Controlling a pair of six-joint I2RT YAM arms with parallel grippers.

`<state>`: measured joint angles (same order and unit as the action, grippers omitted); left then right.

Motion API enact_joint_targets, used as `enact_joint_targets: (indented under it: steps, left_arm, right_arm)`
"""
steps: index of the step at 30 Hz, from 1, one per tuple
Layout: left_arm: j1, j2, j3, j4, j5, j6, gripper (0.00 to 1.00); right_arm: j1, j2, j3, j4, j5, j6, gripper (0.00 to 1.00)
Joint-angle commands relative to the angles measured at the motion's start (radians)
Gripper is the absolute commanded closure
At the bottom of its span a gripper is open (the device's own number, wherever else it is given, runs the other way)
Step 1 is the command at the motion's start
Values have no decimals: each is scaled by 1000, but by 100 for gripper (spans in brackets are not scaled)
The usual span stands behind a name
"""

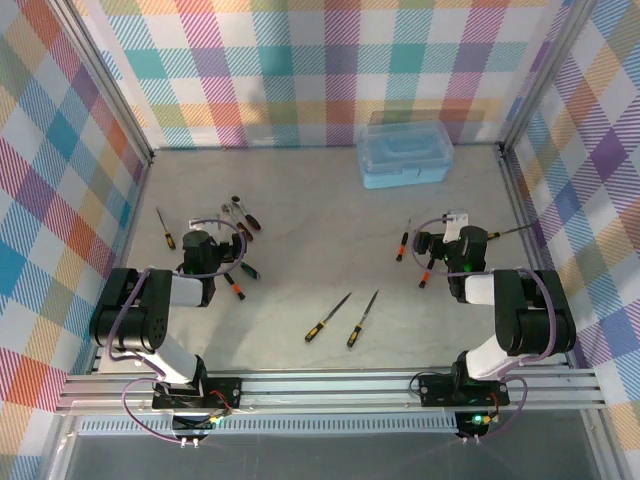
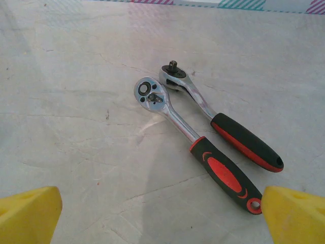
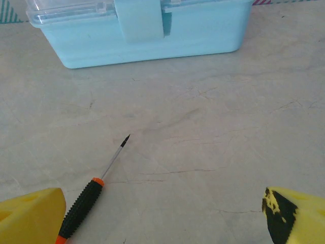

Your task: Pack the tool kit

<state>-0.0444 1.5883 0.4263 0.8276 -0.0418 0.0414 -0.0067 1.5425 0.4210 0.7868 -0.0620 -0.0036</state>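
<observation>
The packing has hardly begun. The blue case (image 3: pixel 152 38) sits straight ahead of the right end effector (image 3: pixel 162 218), a fair way off, near the back wall. Its clear lid looks shut, with the clasp down in front. I can't tell if anything is inside it. So I think the lid has to be lifted first, and then every tool has to go in.

All the tools I can see are out on the bench (image 1: pixel 300 215). A black-orange screwdriver (image 3: pixel 81 208) lies just beside the left finger of the right end effector, with its tip pointing toward the case. The red wrench (image 2: pixel 223 173) and the black wrench (image 2: pixel 244 141) lie side by side just in front of the left end effector (image 2: pixel 160 218), a bit to its right. Two more screwdrivers (image 1: pixel 327 318) lie between the arms, closer to the bases.

Both end effectors are released. Their yellow fingers are spread wide and they grip nothing.

There is lots of bare bench between the right end effector and the case, so that path looks free. The checked walls (image 1: pixel 60 150) close in the sides and the back. The case is close to the back wall, so there may be little room behind it when the lid swings up. The two wrenches are nearly touching, which could make it tricky to grab just one.
</observation>
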Motion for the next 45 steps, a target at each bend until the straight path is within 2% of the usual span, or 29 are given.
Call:
enact_joint_targets:
  steps: [1,34,38,43,45]
  left_arm:
    - [-4,-10,-2,5,13,-8,0]
    - [-8,-14,-2,8,-6,-8,0]
    - [-8,-133,65,-206,-12,-15,0]
    - [-10,-343,89,-358,46,-4,0]
    - [-12,-451,109,-436,55,-18,0]
  right_arm:
    - [-2,-14,9,0,-18,2,1]
    - [-1,-12,10,-3,-18,3,1]
    - [0,-20,9,-3,-14,3,1]
    - [7,-139,117,-293,-17,-14,1]
    - [27,-217,129,-343,-7,-18,1]
